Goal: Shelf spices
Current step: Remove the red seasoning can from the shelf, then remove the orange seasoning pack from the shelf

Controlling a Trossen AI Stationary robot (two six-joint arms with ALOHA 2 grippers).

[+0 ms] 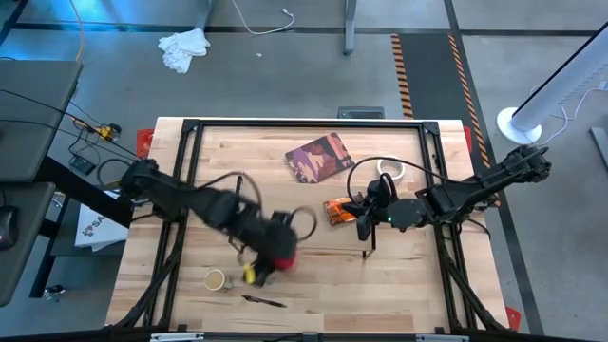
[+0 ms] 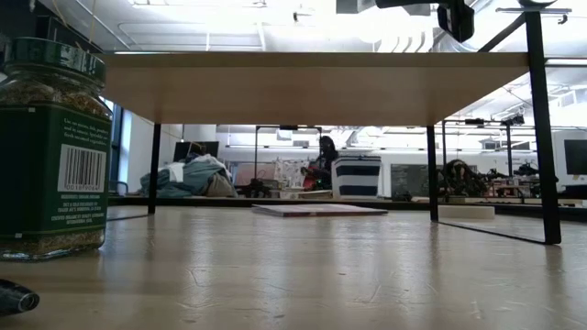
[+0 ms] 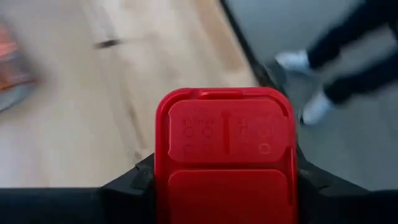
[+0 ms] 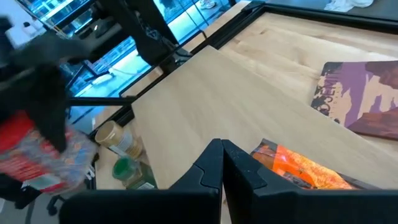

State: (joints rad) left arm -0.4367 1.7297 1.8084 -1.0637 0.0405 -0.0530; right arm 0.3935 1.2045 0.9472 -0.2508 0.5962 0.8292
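My left gripper [image 1: 275,252] is over the near-left part of the table, shut on the red boxy tin [image 3: 227,149], which also shows in the right wrist view [image 4: 31,149]. The tan-topped jar [image 1: 216,279] and the green-lidded jar [image 1: 252,274] stand upright on the table near it. The green-lidded jar fills the left of the low view [image 2: 55,147]. My right gripper [image 4: 221,163] is shut, right beside the brown-orange packet [image 4: 298,165], which lies flat. Whether it touches the packet, I cannot tell. The shelf's light top board [image 2: 312,87] spans the low view on thin black legs. My left gripper pinches the red tin between its two fingers, one finger [image 3: 134,180] on each narrow side just below the red lid [image 3: 227,124]. The lid end points toward the wrist. The tin appears lifted clear of the table.
A dark reddish printed card [image 1: 318,157] and a white tape roll [image 1: 390,169] lie toward the far side. A dark pen-like thing [image 1: 261,301] lies near the near edge. A person's legs and shoes [image 3: 298,62] stand on the floor beside the table.
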